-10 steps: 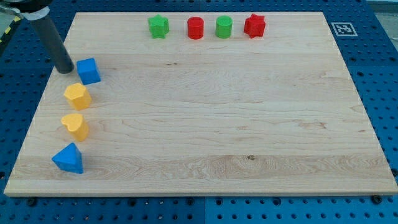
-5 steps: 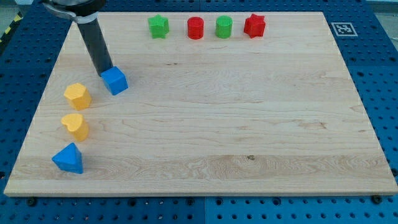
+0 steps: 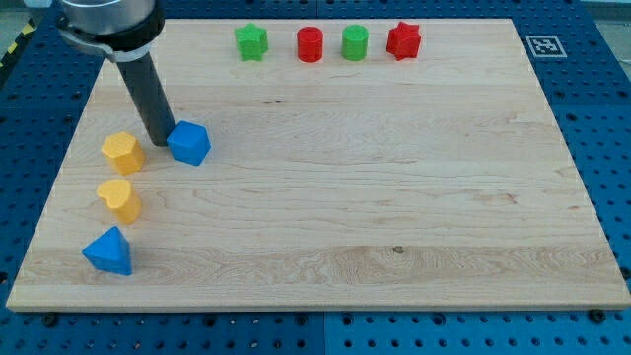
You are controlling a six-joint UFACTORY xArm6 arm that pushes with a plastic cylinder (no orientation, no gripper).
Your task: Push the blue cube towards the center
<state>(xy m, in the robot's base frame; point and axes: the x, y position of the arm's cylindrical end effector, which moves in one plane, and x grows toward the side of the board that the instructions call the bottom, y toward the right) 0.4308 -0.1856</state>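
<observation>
progress: i judge this an early stretch of the push. the blue cube sits in the left part of the board, well apart from the middle, so most of the travel towards the center is left.
what remains: a long slide towards the view's right and a little towards the view's bottom, as i read it.
my tip: my tip is down on the wood at the cube's left side, touching it or just beside it; i cannot tell which. it is a bare rod with nothing to open or close, so it grips nothing and can only shove.
blue cube, place: left third of the board, above mid-height, just right of the upper yellow block.
blue cube, look: solid bright blue, small, sitting flat but turned so a corner faces the view's bottom and right; faces look clean, edges slightly rounded.
neighbours: a second yellow block and a blue triangular block run down the left edge below it.
far row: green star, red cylinder, green cylinder and red star along the top, well apart from the path.
risk: the turned cube may spin off my tip if i press off its middle.
</observation>
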